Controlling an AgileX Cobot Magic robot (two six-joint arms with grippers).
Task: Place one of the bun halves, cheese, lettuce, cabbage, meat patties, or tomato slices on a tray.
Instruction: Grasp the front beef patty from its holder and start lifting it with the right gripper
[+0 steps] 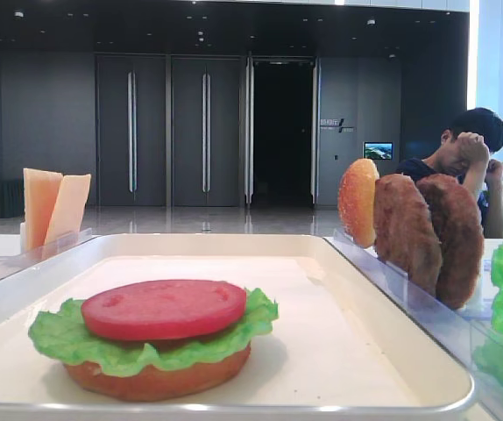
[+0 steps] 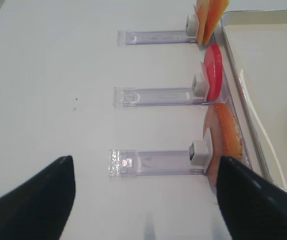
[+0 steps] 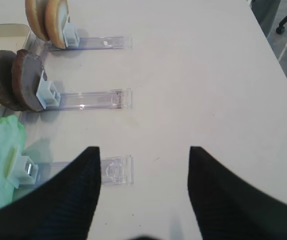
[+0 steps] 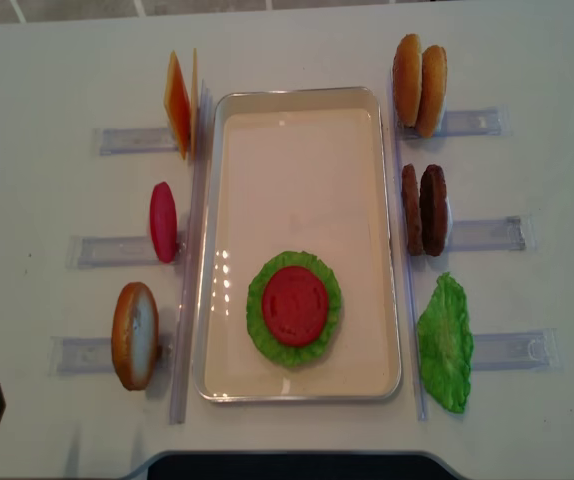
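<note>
The cream tray lies mid-table and holds a stack: a bun half, lettuce and a tomato slice on top. Right of the tray stand two bun halves, two meat patties and a lettuce leaf. Left of it stand cheese, a tomato slice and a bun half. My left gripper is open over bare table, left of the bun half. My right gripper is open and empty, right of the lettuce leaf and patties.
Each standing piece leans in a clear plastic holder that runs outward from the tray; the lettuce leaf's holder ends beside my right gripper's left finger. A seated person is behind the table. The table's right edge is near.
</note>
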